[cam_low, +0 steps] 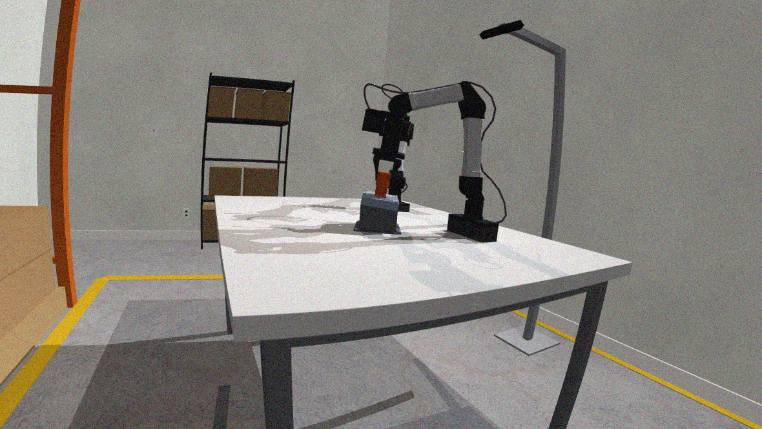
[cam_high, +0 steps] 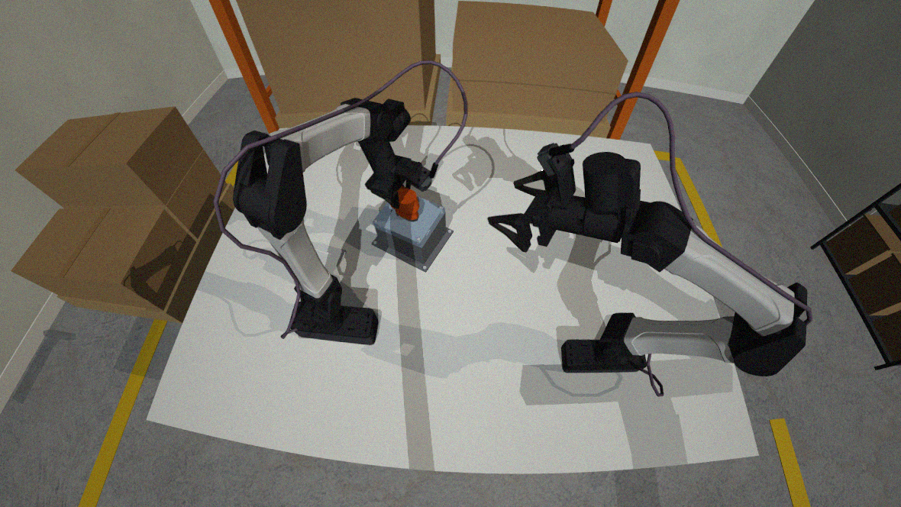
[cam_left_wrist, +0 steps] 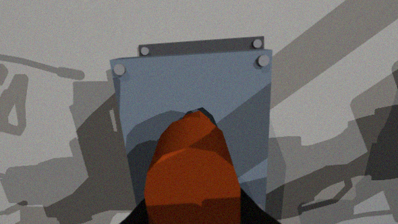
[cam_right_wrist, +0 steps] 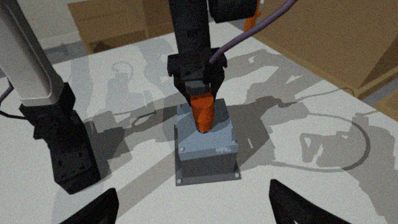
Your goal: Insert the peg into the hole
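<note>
The left tool (cam_high: 392, 192) (cam_low: 384, 173) (cam_left_wrist: 195, 193) (cam_right_wrist: 202, 102) is clamped on the orange peg (cam_high: 407, 205) (cam_low: 382, 183) (cam_left_wrist: 193, 175) (cam_right_wrist: 203, 113), its lower end at the hole in the blue plate (cam_high: 427, 221) (cam_low: 367, 198) (cam_left_wrist: 199, 81) (cam_right_wrist: 209, 143). Pale marks on the plate's side are unreadable. The right tool (cam_high: 504, 201) (cam_right_wrist: 193, 191), fingers apart, stands well apart from it.
</note>
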Controlling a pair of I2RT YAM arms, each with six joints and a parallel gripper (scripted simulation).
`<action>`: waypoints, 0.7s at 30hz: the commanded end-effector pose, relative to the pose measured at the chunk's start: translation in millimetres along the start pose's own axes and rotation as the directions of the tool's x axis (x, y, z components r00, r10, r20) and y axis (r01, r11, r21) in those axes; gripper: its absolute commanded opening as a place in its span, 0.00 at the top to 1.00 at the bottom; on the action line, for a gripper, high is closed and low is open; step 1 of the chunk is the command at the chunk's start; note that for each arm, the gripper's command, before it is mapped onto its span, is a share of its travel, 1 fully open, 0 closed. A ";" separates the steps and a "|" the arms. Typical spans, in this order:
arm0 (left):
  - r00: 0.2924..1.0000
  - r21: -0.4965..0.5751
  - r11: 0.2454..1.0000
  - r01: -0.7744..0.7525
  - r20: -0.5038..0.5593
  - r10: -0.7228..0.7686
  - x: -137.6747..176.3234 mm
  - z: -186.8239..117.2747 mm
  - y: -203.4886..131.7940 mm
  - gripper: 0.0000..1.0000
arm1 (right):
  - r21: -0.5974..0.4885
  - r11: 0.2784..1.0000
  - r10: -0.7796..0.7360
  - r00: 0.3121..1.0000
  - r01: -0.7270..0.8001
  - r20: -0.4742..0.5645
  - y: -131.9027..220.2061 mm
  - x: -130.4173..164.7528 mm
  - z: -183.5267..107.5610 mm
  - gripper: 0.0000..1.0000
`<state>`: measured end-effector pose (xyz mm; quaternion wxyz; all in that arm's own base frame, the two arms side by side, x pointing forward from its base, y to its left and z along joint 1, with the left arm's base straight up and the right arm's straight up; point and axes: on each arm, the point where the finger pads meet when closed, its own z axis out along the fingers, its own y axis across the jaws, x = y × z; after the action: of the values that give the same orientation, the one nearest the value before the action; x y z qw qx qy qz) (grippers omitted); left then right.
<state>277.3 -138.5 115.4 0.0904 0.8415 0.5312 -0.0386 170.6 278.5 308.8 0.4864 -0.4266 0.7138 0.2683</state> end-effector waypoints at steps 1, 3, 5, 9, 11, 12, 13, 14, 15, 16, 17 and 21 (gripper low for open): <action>1.000 -0.023 1.000 -0.008 0.013 0.008 -5.7 -1.3 2.1 0.61 | 0.002 1.000 0.003 1.000 -0.003 0.030 -0.4 -9.9 -6.5 0.00; 1.000 -0.025 1.000 -0.010 0.014 0.010 -5.1 -0.5 2.0 0.61 | 0.002 1.000 0.003 1.000 -0.003 0.030 -0.4 -9.9 -6.5 0.00; 1.000 -0.015 1.000 -0.004 0.015 0.004 -3.3 3.6 1.5 0.61 | 0.002 1.000 0.003 1.000 -0.003 0.030 -0.4 -9.9 -6.5 0.00; 1.000 -0.008 1.000 -0.002 0.016 0.002 -2.5 9.5 1.9 0.61 | 0.002 1.000 0.003 1.000 -0.003 0.030 -0.4 -9.9 -6.5 0.00; 1.000 -0.006 1.000 0.001 0.016 -0.001 -2.2 12.1 1.7 0.61 | 0.002 1.000 0.003 1.000 -0.003 0.030 -0.4 -9.9 -6.5 0.00; 1.000 -0.004 1.000 0.002 0.016 -0.002 -2.8 13.5 1.5 0.61 | 0.002 1.000 0.003 1.000 -0.003 0.030 -0.4 -9.9 -6.5 0.00; 1.000 -0.004 1.000 0.002 0.016 -0.002 -2.8 13.5 1.5 0.61 | 0.002 1.000 0.003 1.000 -0.003 0.030 -0.4 -9.9 -6.5 0.00; 1.000 -0.004 1.000 0.002 0.016 -0.002 -2.8 13.5 1.5 0.61 | 0.002 1.000 0.003 1.000 -0.003 0.030 -0.4 -9.9 -6.5 0.00; 1.000 -0.003 1.000 0.000 0.016 0.000 -3.3 14.8 1.4 0.61 | 0.002 1.000 0.003 1.000 -0.003 0.030 -0.4 -9.9 -6.5 0.00; 1.000 -0.002 1.000 0.001 0.017 -0.001 -3.2 16.0 1.2 0.61 | 0.002 1.000 0.003 1.000 -0.003 0.030 -0.4 -9.9 -6.5 0.00; 1.000 -0.001 1.000 0.000 0.017 0.000 -3.6 13.2 2.0 0.61 | 0.002 1.000 0.003 1.000 -0.003 0.030 -0.4 -9.9 -6.5 0.00; 1.000 0.009 1.000 -0.007 0.017 0.007 -5.2 0.0 4.9 0.61 | 0.002 1.000 0.003 1.000 -0.003 0.030 -0.4 -9.9 -6.5 0.00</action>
<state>277.2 -139.3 110.9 0.0880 0.8417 0.5310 -0.0420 170.6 278.5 308.9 0.4864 -0.4266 0.7138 0.2683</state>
